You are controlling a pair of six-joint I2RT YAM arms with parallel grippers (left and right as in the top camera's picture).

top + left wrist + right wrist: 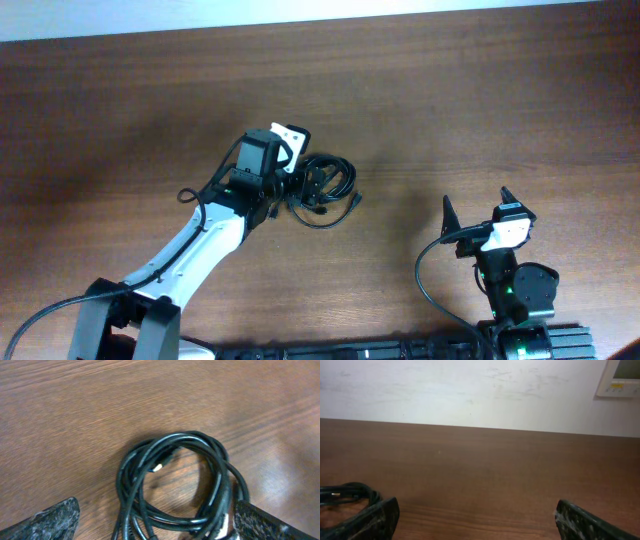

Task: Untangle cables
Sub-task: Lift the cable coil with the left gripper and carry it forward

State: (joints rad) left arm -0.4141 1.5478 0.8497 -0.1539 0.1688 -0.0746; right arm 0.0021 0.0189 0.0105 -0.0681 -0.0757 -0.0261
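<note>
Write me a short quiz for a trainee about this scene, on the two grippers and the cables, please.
1. True or false: the right gripper stands open, apart from the cables.
2. How do the cables lie? A) as one coiled bundle; B) as separate straight lines; C) draped over an arm.
3. Fill in: the bundle lies below the open fingers of the ____ gripper.

Key: 1 true. 2 A. 3 left: the left gripper is above the bundle and is not closed on it.
</note>
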